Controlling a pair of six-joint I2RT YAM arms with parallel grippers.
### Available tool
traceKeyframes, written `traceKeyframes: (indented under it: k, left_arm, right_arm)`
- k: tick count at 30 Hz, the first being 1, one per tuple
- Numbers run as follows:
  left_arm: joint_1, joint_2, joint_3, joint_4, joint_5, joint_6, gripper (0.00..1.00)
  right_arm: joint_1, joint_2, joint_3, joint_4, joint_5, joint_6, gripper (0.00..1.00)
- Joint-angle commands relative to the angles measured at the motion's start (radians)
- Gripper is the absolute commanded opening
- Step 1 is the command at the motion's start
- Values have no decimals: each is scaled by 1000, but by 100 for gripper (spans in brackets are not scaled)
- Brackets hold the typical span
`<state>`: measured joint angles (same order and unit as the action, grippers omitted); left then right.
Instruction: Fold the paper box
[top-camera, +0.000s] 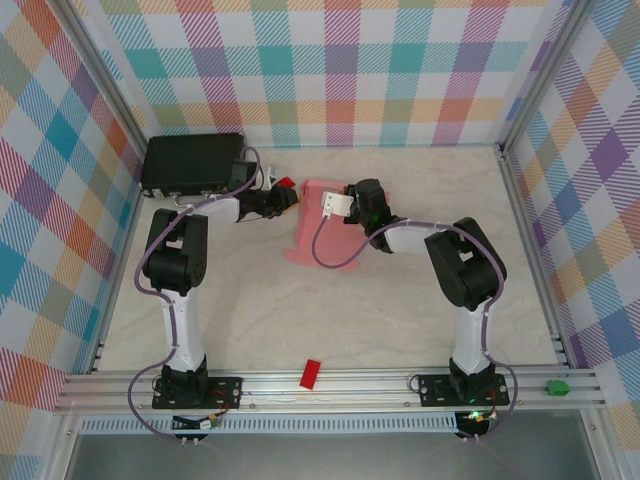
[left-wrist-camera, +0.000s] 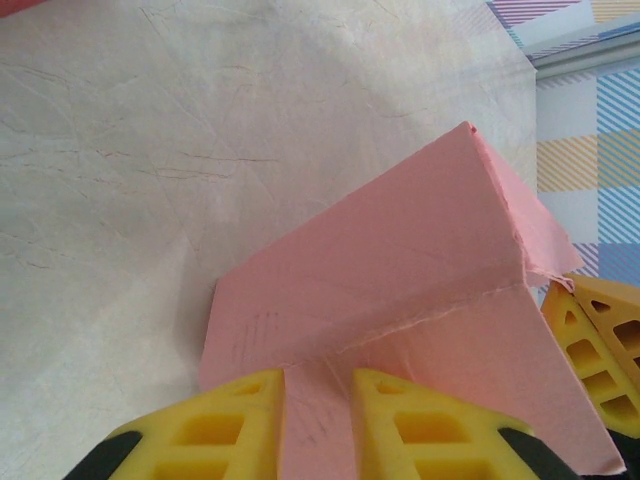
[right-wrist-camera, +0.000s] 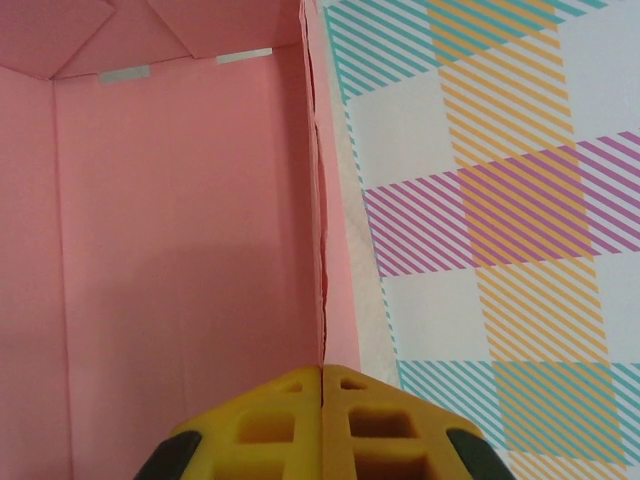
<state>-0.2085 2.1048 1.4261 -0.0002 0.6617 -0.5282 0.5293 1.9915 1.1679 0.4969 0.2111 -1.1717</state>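
Pink paper box (top-camera: 322, 225) mid-desk toward the far edge, thin creased card half raised, left gripper (left-wrist-camera: 318, 420) jaws part open at a flap, right gripper (right-wrist-camera: 322, 415) jaws closed tight on a wall edge.

My left arm reaching inward, left gripper (left-wrist-camera: 318, 420) jaws partly parted, right arm bent across, right gripper (right-wrist-camera: 322, 415) pinched tight.

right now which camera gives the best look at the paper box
The left wrist view: the paper box shows its creased, raised panel above the table, with the left gripper part open at its near edge. The top external view shows the paper box small between both arms. The right wrist view shows its pink inner walls.
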Motion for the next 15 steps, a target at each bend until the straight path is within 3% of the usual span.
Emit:
traceKeyframes:
  k: [1, 11, 15]
  left_arm:
    - [-9, -36, 3, -28, -19, 29, 24]
    - [14, -189, -127, -43, -186, 80, 28]
    - [14, -224, -159, -42, -182, 89, 29]
  right_arm:
    - [-6, 21, 26, -67, -48, -9, 5]
    - [-10, 18, 36, -66, -62, -18, 4]
    - [-9, 15, 29, -54, -74, -15, 4]
